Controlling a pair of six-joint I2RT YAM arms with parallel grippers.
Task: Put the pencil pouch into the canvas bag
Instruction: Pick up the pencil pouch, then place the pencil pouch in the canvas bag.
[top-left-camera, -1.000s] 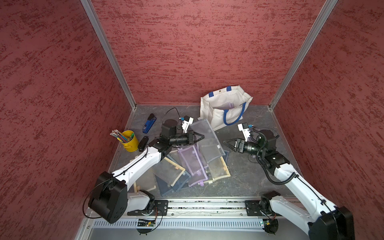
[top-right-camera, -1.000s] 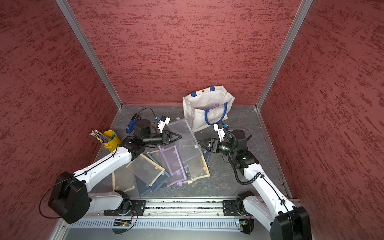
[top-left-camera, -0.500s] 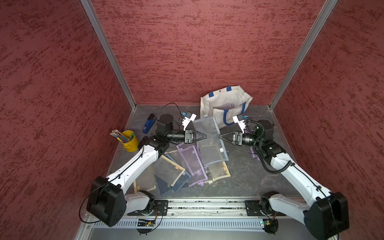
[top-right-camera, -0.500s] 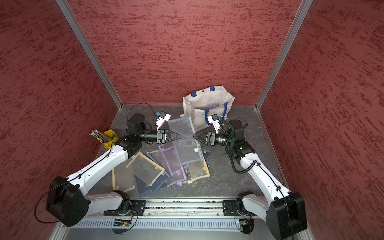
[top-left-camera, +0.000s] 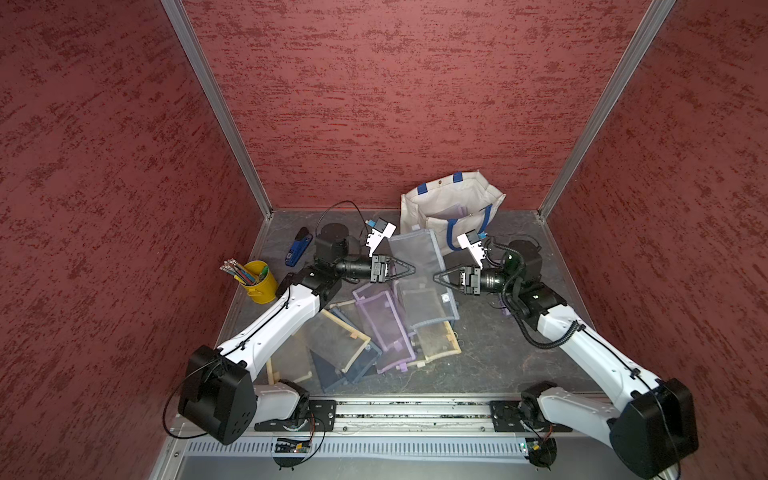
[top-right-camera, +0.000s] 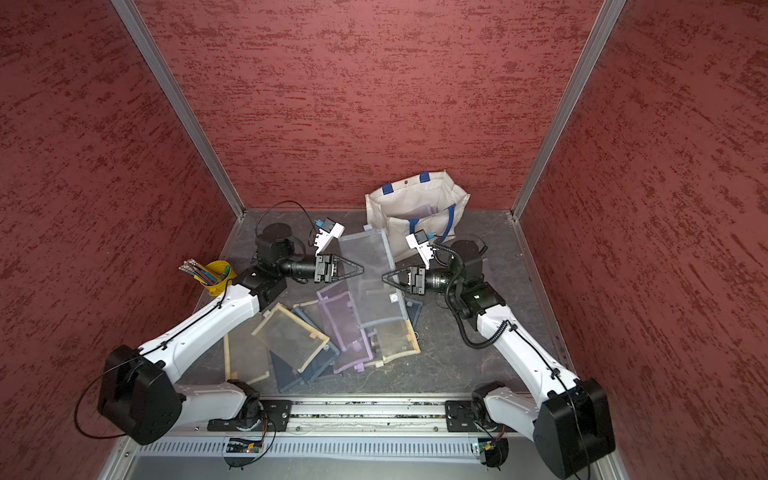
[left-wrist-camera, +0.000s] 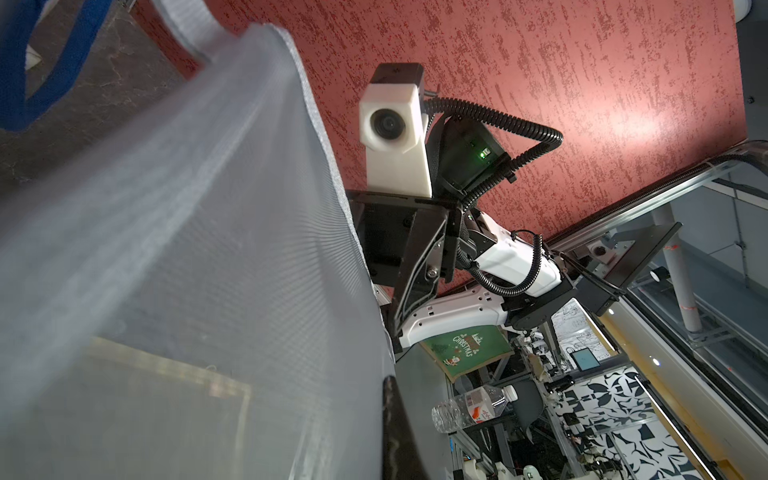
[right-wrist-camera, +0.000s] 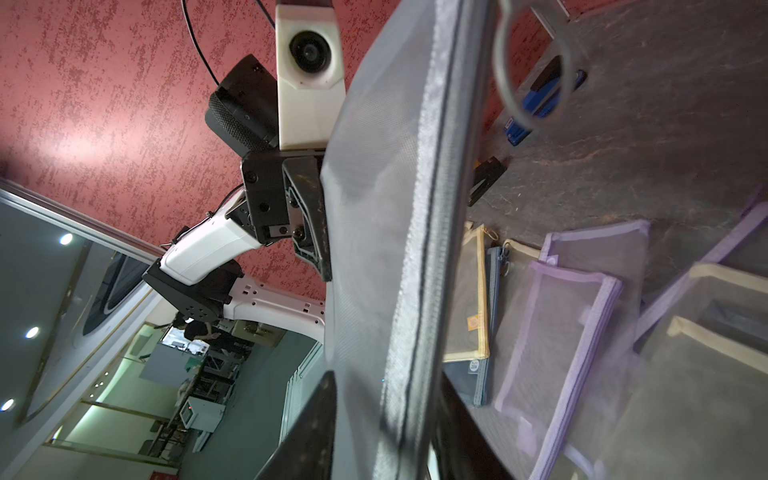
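Both claws are on the same grey mesh pouch (top-left-camera: 422, 253) right now. The left claw (top-left-camera: 413, 271) is clamped on one long edge and the right claw (top-left-camera: 435, 277) is closing on the opposite, zippered edge, so they face each other tip to tip with the pouch between them.

In the right wrist view the zip edge runs straight down between the fingers (right-wrist-camera: 311, 424).

The pouch isn't in the bag (top-left-camera: 457, 195). Its far end sits just in front of the bag's open mouth, and its near end hangs over the spare pouches (top-left-camera: 382, 328) piled on the table (top-left-camera: 498, 353). I can't tell if it touches them.

The bag stands upright at the back wall. The bucket (top-left-camera: 262, 282) and stapler (top-left-camera: 297, 249) are off by the left arm, well apart from all this.
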